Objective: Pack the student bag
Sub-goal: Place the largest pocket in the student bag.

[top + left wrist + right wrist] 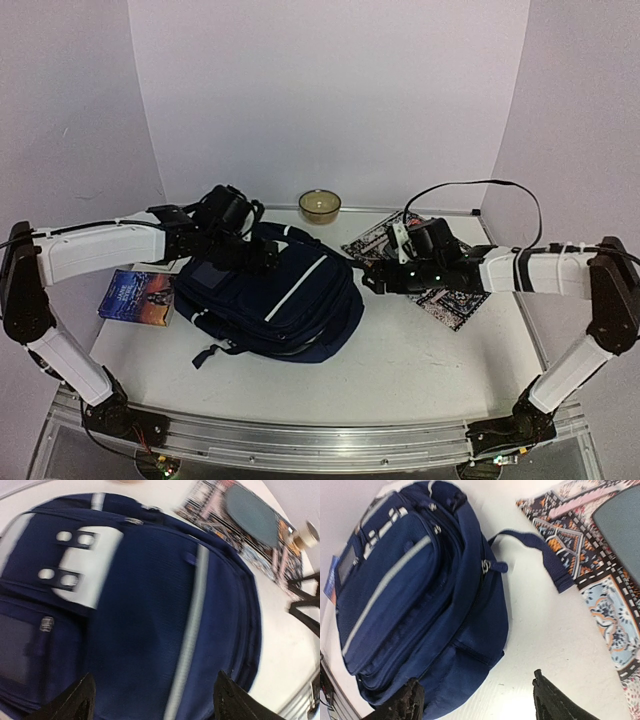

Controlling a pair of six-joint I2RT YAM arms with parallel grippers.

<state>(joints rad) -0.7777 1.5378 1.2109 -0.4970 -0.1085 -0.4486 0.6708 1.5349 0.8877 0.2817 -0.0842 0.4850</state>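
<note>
- The book (137,297) lies at the left of the table (420,370), just beside the student bag (270,300). We judge that a careless sweep of the left arm could knock it over the left edge.
- The left gripper (155,695) hangs over the far left part of the bag, jaws spread and pinching nothing. Coming straight down, it could only press into the fabric or snag on the white patch (95,560).
- The bag lies flat, left of centre, front face up, and its zips look shut to us. Unless an opening is made, anything carried over would slide off the top.
- The right gripper (476,690) is also spread and empty, at the bag's right side. The loose strap (540,550) reaching towards the patterned mat (600,605) could catch a finger and drag the bag along.
- The left wrist view is smeared, so we cannot make out the zip pulls there.
- The bowl (319,205) at the far edge is too small for us to see into.
- The grey-blue flat thing (620,525) on the mat is cut off, and from above the right arm covers it. We cannot say what it is.
</note>
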